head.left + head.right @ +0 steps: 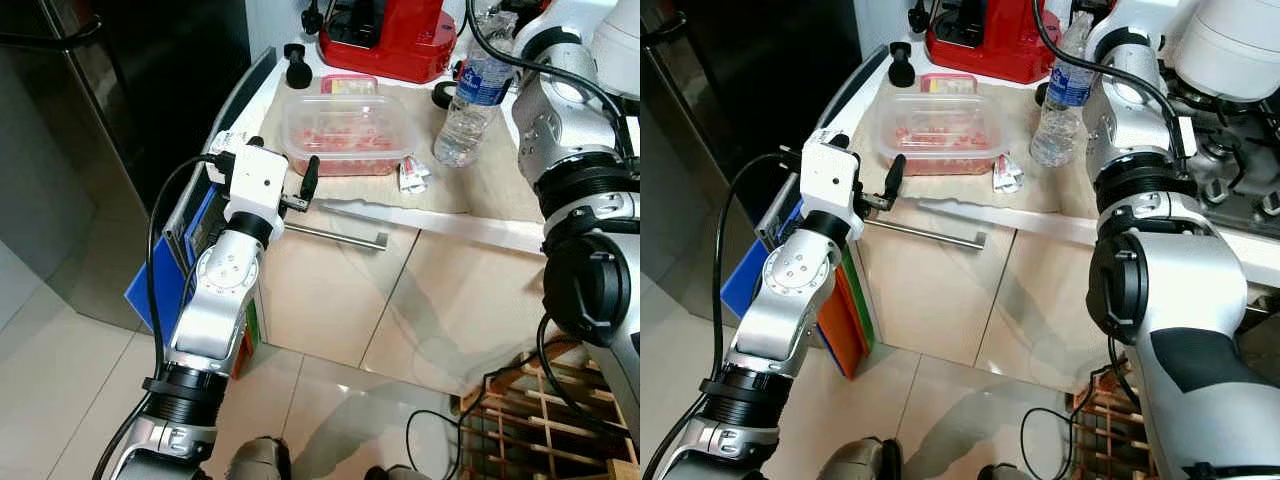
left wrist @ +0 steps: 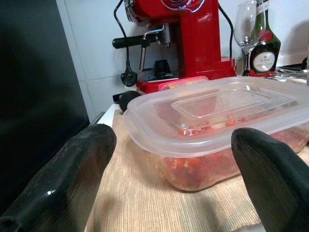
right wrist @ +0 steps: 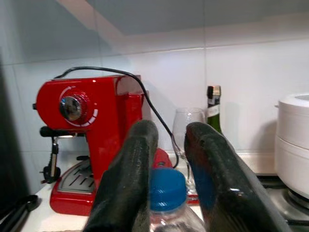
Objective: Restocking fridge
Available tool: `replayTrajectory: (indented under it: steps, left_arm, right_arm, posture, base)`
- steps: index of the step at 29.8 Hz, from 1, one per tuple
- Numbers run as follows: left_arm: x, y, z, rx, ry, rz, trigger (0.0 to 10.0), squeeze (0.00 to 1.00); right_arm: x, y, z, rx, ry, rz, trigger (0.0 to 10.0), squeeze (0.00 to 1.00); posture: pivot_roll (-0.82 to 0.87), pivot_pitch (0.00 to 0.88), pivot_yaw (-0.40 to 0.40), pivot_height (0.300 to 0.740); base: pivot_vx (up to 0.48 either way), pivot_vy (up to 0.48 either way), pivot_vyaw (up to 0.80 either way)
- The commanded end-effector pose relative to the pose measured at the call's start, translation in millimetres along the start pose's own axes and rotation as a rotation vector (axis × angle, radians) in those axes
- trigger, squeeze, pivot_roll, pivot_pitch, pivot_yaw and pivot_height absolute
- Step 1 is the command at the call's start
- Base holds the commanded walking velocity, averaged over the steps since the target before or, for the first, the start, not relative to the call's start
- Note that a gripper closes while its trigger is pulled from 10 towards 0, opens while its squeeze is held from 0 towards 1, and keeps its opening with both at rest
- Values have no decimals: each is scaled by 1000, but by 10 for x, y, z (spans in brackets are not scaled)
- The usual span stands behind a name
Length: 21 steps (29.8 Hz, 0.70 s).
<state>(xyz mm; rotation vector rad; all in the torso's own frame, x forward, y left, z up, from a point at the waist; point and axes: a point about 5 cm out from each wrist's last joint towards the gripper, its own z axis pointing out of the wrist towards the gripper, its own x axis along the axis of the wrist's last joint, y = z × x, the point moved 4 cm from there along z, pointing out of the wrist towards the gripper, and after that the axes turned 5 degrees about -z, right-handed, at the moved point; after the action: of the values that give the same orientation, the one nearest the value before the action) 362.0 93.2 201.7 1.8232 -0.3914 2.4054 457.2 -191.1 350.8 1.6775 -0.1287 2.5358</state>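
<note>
A clear plastic container (image 1: 348, 135) of red food, lid on, sits on the beige mat on the counter. My left gripper (image 2: 174, 145) is open at counter height, just in front of the container's near left corner (image 2: 217, 125). One black finger (image 1: 310, 178) shows by the counter edge. A water bottle (image 1: 468, 95) with a blue cap stands to the right of the container. My right gripper (image 3: 169, 159) reaches in about level, towards the back wall, its two fingers closed against either side of the blue cap (image 3: 166, 193).
A red coffee machine (image 1: 385, 35) stands at the back, with a small pink-lidded box (image 1: 349, 84) before it. The black fridge (image 1: 150, 80) is to the left. A sachet (image 1: 412, 177) lies on the mat. Coloured boards (image 1: 165, 270) lean against the cabinet. A wooden rack (image 1: 540, 420) is on the floor.
</note>
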Motion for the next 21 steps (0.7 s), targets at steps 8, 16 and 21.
replayTrajectory:
  steps: [8, 16, 21]
  left_arm:
    - [-4, 3, -36, 11, 1, 0, 10000, 0]
    - [-4, -6, -35, 17, 1, -1, 10000, 0]
    - [-7, -6, -32, 18, 0, -2, 10000, 0]
  right_arm:
    - [102, -101, 45, 29, -4, 14, 10000, 1000]
    - [109, -66, 68, 8, -37, 13, 10000, 1000]
    - [101, 20, 92, -25, -93, -41, 10000, 871]
  posture:
    - [214, 82, -49, 740]
    - [214, 85, -52, 740]
    - [213, 85, -54, 740]
  base:
    - [0, 0, 0]
    - [0, 0, 0]
    - [0, 0, 0]
